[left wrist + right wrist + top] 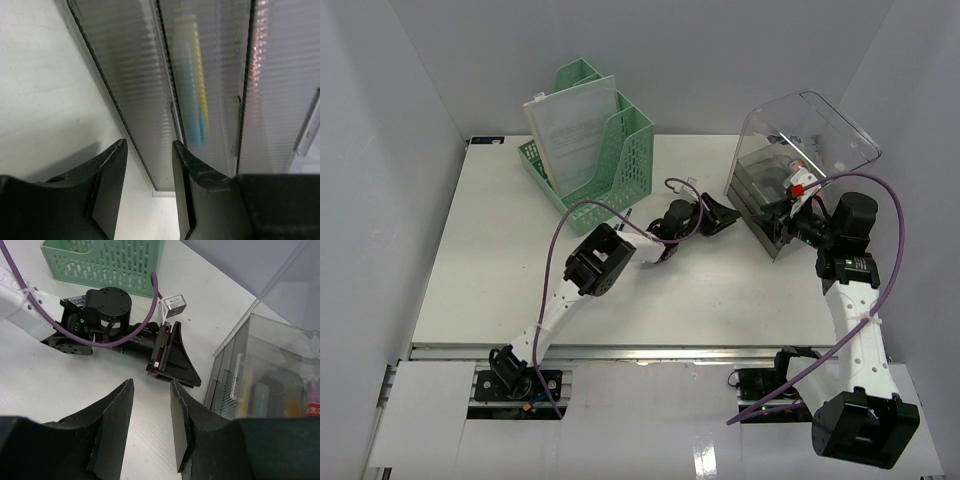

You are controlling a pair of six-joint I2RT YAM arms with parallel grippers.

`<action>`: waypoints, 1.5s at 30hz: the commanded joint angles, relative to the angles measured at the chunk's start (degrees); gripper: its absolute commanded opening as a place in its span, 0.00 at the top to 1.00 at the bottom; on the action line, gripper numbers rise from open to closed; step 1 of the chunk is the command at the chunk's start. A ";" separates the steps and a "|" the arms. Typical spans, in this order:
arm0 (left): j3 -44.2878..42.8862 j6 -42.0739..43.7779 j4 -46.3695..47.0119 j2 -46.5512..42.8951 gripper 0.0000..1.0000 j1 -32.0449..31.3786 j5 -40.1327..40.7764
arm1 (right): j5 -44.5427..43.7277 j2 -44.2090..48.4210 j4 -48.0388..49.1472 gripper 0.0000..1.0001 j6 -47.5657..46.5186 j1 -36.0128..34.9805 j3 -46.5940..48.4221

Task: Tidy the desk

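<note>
The desk (pixel 500 260) is a wide white tabletop. A clear organizer box (pixel 767 190) with ribbed drawers stands at its right rear, with its lid (pixel 810 130) raised. My left gripper (pixel 723 215) lies low on the desk and points at the box's left side. In the left wrist view this gripper (pixel 149 143) is open with bare desk between the fingers, and the drawer fronts (pixel 145 90) stand just ahead. My right gripper (pixel 783 215) hovers at the box's front. It (pixel 152 382) is open and empty, facing the left gripper (pixel 175 357).
A green mesh file holder (pixel 610 150) with white papers (pixel 575 125) stands at the back left of centre. A red and white item (pixel 798 183) sits in the organizer. Blue and yellow items (pixel 195 95) show through a drawer. White walls enclose the desk.
</note>
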State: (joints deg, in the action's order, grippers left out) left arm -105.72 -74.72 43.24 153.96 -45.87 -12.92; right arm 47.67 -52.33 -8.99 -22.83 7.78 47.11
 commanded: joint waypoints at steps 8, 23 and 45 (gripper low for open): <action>-12.92 -4.90 -1.93 6.31 0.58 -1.33 2.35 | 0.76 1.24 2.40 0.58 1.20 0.30 0.18; -13.03 -5.34 -2.00 7.23 1.00 -1.15 1.58 | 0.14 0.48 2.40 0.58 0.76 0.39 -0.18; 22.02 10.10 2.54 -18.50 0.17 2.81 -5.39 | 2.41 -1.12 2.64 0.53 -1.32 0.74 -2.06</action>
State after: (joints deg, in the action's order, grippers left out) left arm -81.44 -72.06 50.86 140.03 -43.77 -13.90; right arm 47.90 -53.05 -8.36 -22.83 8.21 45.81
